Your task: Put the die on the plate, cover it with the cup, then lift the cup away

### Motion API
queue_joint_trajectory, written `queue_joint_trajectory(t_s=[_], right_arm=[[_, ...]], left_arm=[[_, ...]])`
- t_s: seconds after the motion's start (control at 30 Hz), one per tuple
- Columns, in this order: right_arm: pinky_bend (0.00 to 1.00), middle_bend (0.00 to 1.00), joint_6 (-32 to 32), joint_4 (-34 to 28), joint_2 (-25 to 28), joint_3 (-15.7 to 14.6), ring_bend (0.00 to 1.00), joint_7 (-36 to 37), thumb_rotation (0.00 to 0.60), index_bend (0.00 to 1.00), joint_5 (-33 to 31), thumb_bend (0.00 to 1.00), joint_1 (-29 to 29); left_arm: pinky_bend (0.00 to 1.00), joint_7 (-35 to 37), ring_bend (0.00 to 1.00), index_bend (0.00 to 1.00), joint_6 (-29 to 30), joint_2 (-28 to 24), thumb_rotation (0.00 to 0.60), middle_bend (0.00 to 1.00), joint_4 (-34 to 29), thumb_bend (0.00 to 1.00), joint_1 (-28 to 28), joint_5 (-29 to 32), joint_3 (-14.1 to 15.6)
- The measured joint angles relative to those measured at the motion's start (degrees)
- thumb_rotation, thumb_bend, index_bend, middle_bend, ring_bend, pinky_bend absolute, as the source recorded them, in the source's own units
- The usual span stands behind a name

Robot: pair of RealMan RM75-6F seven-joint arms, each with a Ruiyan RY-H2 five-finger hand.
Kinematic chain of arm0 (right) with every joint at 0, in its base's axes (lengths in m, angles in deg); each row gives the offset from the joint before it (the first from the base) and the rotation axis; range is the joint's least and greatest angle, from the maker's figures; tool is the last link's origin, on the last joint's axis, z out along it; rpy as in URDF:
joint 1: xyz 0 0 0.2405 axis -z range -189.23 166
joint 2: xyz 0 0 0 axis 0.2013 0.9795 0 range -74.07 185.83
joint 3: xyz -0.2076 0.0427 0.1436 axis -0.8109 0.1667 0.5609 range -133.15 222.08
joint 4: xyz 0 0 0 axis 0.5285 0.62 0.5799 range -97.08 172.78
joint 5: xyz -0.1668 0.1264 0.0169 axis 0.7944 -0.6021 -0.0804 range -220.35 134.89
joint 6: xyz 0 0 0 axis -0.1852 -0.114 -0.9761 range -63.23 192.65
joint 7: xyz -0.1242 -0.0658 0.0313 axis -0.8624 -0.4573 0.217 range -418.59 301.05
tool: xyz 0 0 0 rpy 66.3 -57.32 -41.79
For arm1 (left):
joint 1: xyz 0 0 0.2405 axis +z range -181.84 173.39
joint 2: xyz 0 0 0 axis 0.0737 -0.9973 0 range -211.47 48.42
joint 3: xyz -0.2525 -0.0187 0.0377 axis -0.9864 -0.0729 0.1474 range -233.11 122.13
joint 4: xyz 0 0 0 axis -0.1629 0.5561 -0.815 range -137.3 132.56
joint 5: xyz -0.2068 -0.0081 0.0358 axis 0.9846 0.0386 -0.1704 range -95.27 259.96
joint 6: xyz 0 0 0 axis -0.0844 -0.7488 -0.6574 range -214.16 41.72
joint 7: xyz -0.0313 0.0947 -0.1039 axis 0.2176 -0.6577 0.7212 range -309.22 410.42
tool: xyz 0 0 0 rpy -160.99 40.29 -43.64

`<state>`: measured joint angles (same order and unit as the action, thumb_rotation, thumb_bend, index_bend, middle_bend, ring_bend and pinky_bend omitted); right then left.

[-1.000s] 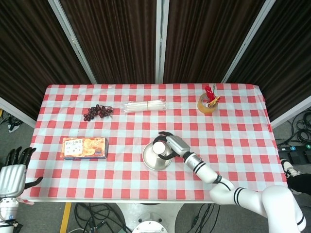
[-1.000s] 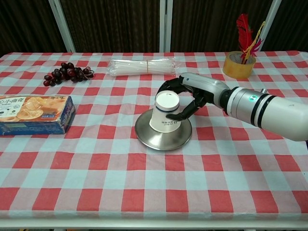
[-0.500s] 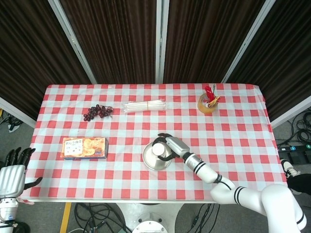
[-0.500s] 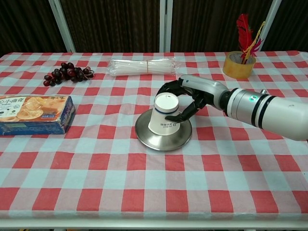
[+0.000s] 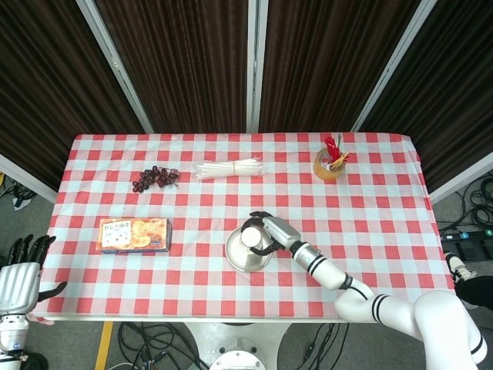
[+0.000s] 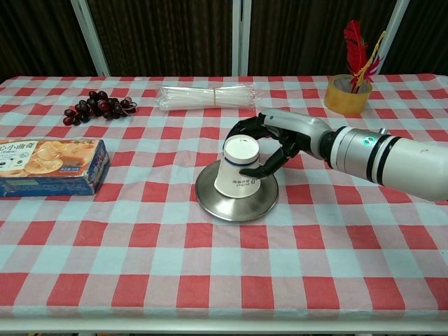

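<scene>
Black fingers (image 6: 260,168) of my right hand (image 6: 280,140) wrap the upturned white paper cup (image 6: 239,166), which stands slightly tilted on the steel plate (image 6: 210,199). Whatever sits beneath it is hidden. My left hand (image 5: 21,270) hangs off the table's edge, fingers spread, holding nothing.
</scene>
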<state>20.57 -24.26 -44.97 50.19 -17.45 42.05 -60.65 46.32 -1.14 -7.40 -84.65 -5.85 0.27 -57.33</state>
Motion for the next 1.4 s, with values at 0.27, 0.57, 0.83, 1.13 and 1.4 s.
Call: queue_joint_trajectory(t_s=[0.27,0.57,0.83,1.13,1.4], right_arm=[[0.07,0.29,-0.8,-2.1,1.5,-2.6,0.08,1.4,0.600,0.56,3.5,0.30,-0.2],[0.07,0.29,-1.0,-0.5,0.8,-2.2,0.08,2.5,0.600,0.55,2.6,0.30,-0.3],[0.06,0.29,-1.6,-0.1,1.0,-2.4,0.08,2.3,0.600,0.55,2.9,0.30,-0.4],[0.06,0.29,-2.0,-1.1,1.3,-3.5,0.08,3.6,0.600,0.54,4.5,0.30,-0.7],[0.06,0.29,-0.9,2.8,0.0,-1.9,0.08,4.3,0.600,0.54,2.1,0.30,-1.4]], left_arm=[[0.02,-0.2,0.02,0.14,0.0,0.0,0.600,0.13,0.0,0.00,-0.2,-0.2,-0.1],[0.02,-0.4,0.02,0.14,-0.2,0.0,0.600,0.13,-0.1,0.00,-0.2,0.0,-0.1],[0.02,-0.6,0.02,0.14,-0.3,-0.2,0.600,0.13,-0.4,0.00,-0.2,0.1,-0.2],[0.02,-0.5,0.02,0.14,-0.6,-0.1,0.600,0.13,-0.1,0.00,-0.4,0.0,-0.2],[0.02,0.1,0.02,0.14,-0.4,0.0,0.600,0.13,0.3,0.00,-0.1,0.1,-0.2]])
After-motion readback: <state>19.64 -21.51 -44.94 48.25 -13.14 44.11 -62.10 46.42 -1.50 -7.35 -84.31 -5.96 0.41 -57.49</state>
